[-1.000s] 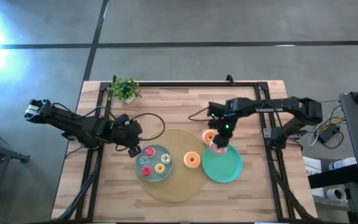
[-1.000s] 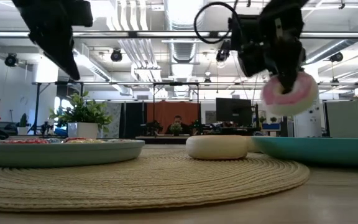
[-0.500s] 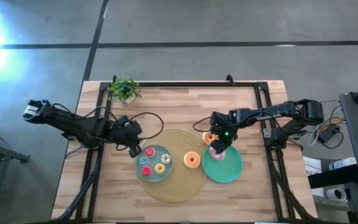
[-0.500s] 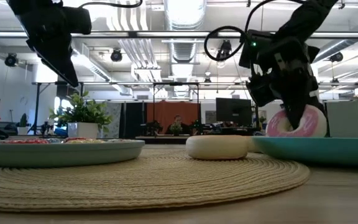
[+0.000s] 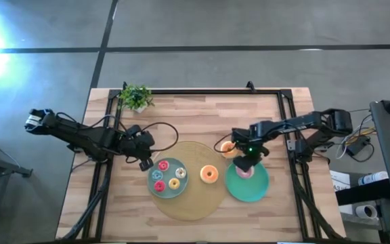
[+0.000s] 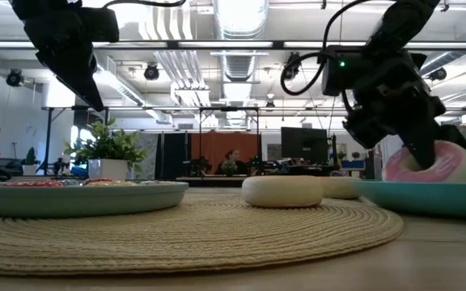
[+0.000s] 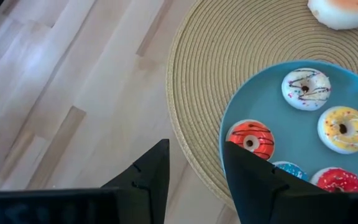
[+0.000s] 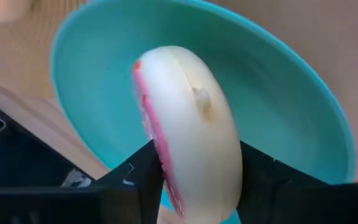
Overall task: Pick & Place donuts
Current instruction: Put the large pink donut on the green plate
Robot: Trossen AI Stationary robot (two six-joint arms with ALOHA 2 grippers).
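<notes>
Change since a second ago: right gripper (image 5: 244, 165) down from above the table onto the green plate (image 5: 257, 189); pink donut (image 6: 429, 162) lowered from mid-air to plate level; green plate also shifted slightly toward the table's right edge.
Right gripper: over the near-centre part of the green plate, fingers (image 8: 135, 177) clamped on either flat side of the pink donut.
Pink donut: held on edge, pink icing to one side, pale underside to the other; low view puts its lower rim at or just inside the plate's rim; contact with the plate floor not clear.
Left gripper (image 5: 143, 157): parked above the table, just beside the woven mat's (image 5: 195, 203) left edge and next to the blue plate (image 5: 166, 190); fingers (image 7: 149, 177) parted, nothing between them.
Blue plate: on the left part of the mat; holds several small donuts, among them a white-iced one (image 7: 306, 88), a yellow one (image 7: 342, 130) and an orange-red one (image 7: 251, 139).
Orange donut (image 5: 209, 174): on the mat, between the two plates.
Second orange donut (image 5: 229, 149): at the mat's right edge, just beside the right arm, near the green plate.
Green plate: almost wholly on bare wood, its left rim just at the mat's right edge.
Plant (image 5: 135, 97): at the table's far left corner, well apart from the plates.
</notes>
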